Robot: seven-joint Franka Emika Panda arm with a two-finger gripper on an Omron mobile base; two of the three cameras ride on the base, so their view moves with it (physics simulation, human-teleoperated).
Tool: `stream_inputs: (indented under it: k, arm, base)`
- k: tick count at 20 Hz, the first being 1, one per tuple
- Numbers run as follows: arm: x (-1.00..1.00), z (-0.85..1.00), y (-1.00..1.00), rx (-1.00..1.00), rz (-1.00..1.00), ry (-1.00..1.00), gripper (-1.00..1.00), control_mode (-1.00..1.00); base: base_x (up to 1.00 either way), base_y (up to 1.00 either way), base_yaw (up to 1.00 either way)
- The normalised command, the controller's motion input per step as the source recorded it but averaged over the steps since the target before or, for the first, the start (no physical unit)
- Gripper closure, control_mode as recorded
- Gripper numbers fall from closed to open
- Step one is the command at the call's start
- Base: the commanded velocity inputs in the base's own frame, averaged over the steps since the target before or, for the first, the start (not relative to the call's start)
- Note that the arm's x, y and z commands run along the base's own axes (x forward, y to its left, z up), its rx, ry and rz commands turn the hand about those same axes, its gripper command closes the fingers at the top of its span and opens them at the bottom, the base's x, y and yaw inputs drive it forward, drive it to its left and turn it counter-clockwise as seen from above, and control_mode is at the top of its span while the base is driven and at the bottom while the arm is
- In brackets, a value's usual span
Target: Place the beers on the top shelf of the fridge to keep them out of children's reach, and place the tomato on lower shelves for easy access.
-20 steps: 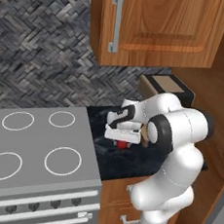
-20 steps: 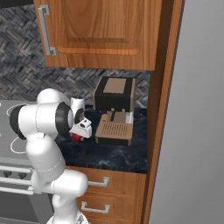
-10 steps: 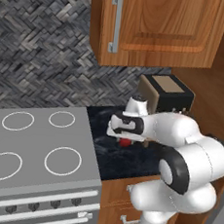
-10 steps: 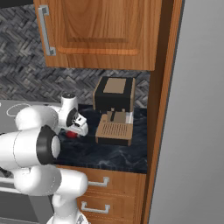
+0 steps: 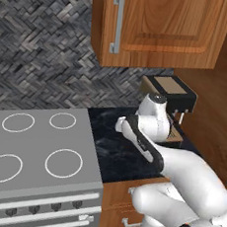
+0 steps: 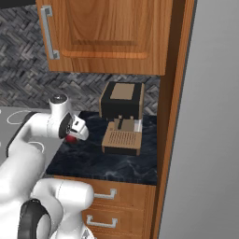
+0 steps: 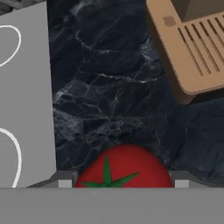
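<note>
Gripper (image 7: 119, 181) closed on the tomato (image 7: 124, 168): hand view shows the red fruit wedged between the two finger tips, green calyx facing the camera. In the right base view the tomato (image 6: 70, 138) shows as a red sliver under the hand, lifted clear of the dark marble counter (image 6: 98, 161), left of the coffee machine (image 6: 122, 116).

Landmark: the coffee machine. Its tan drip tray (image 7: 192, 52) sits just ahead of the held fruit in the hand view. The stove (image 5: 32, 151) lies on the far side of the hand from the machine. The fridge (image 6: 205, 140) stands well right of the machine, past the wooden side panel; its door looks shut and no shelves can be seen.

Risks, judged: a round, glossy fruit may roll or slip from the finger tips during a wide swing. Sweeping right at this height could clip the machine or the panel. With the door closed, any approach would dead-end against it.
</note>
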Motion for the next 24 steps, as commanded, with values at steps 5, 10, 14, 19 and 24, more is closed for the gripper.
stream_inputs:
  k: [5,10,14,19,24]
  arm:
    - [-0.75,0.65,-0.33,-0.01,0.0,-0.1,1.0,-1.0]
    - [-0.79,0.62,-0.28,-0.01,0.0,-0.05,1.0,-1.0]
    - [-0.82,0.64,-0.18,-0.02,0.0,-0.07,1.0,-1.0]
    - [-0.9,0.55,-0.02,-0.05,0.0,-0.07,1.0,-1.0]
    - [-0.85,0.41,0.0,-0.04,0.01,-0.11,1.0,-1.0]
  base:
    - [0.0,0.0,0.0]
    - [0.0,0.0,0.0]
    - [0.0,0.0,0.0]
    - [0.0,0.0,0.0]
    - [0.0,0.0,0.0]
